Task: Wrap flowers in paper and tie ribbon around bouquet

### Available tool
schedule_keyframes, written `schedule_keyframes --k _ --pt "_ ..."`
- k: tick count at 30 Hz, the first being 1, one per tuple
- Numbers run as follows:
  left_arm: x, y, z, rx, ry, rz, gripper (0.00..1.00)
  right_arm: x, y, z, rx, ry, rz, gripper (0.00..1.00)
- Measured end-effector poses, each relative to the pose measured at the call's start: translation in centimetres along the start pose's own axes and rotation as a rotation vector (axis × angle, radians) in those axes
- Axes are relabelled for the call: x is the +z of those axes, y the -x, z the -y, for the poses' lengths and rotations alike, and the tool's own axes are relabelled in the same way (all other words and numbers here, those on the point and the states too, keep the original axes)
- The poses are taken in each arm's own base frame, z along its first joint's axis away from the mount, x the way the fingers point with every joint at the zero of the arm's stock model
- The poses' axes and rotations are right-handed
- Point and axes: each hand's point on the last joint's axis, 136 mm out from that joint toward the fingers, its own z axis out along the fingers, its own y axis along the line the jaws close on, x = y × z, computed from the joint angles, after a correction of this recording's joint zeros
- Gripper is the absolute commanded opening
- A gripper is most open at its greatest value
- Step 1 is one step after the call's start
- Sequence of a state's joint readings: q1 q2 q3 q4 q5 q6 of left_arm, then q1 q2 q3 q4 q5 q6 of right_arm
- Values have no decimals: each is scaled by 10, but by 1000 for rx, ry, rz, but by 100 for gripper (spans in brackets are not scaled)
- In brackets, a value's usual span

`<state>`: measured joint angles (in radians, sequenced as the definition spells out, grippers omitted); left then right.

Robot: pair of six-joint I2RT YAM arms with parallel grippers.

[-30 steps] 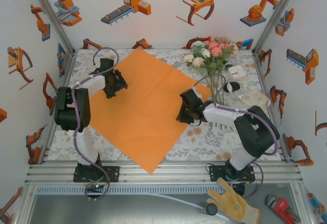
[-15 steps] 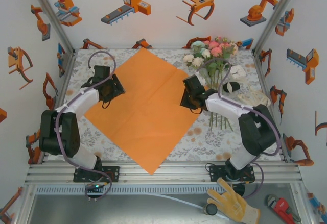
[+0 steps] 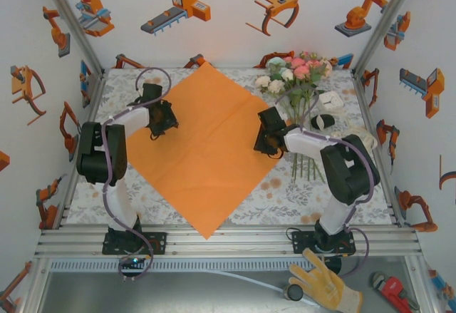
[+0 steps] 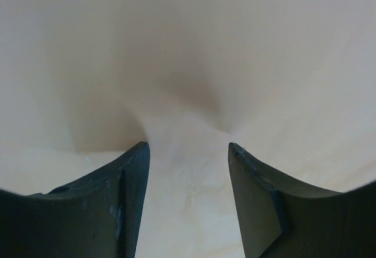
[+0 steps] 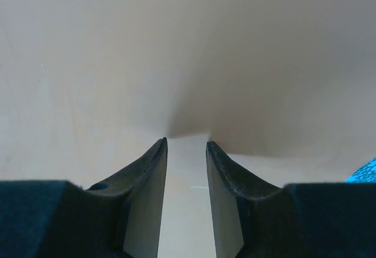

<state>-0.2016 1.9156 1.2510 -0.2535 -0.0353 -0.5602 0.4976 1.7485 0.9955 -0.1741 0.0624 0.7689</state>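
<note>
The orange paper [image 3: 206,149] lies flat as a diamond in the middle of the table. My left gripper [image 3: 160,122] bears down on its left corner. In the left wrist view the jaws [image 4: 188,146] stand apart, tips on the pale sheet [image 4: 188,64], which puckers just ahead of them. My right gripper [image 3: 265,140] presses on the right corner, its jaws [image 5: 187,141] narrowly apart on the paper [image 5: 176,46]. The flowers [image 3: 296,70] lie at the back right, stems [image 3: 305,160] running toward me beside the right arm. The cream ribbon [image 3: 354,139] is bundled at the right.
A small white box [image 3: 331,100] and a black oval object [image 3: 324,120] sit between the flowers and the ribbon. Printed walls close in the table on three sides. The metal rail [image 3: 228,242] runs along the near edge, with a glove [image 3: 324,284] beyond it.
The paper has slid and turned under both grippers, its corners shifting toward the back. The left gripper's jaws have narrowed. The right gripper moved toward the back with the paper's corner.
</note>
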Motion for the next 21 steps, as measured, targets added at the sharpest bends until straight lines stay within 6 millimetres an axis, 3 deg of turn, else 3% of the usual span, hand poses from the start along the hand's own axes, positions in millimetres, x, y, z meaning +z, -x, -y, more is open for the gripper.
schedule_keyframes --k 7,8,10,13,16,18,21 --pt "-13 -5 0 -8 -42 18 74 -10 7 6 -2 -10 -11 40" --pt "-19 -5 2 -5 -55 22 76 -19 10 5 -12 -4 -1 42" --pt "-40 4 11 -3 -99 53 79 -43 23 1 -36 5 43 58" --pt "-101 28 42 26 -230 172 83 -87 68 -2 -68 16 183 63" --pt "-180 35 82 99 -405 313 84 -114 120 15 -86 -43 301 66" --pt "-230 20 106 167 -527 376 84 -114 148 32 -109 -113 323 66" --pt "-274 -19 126 268 -665 392 85 -85 170 55 -161 -209 263 66"
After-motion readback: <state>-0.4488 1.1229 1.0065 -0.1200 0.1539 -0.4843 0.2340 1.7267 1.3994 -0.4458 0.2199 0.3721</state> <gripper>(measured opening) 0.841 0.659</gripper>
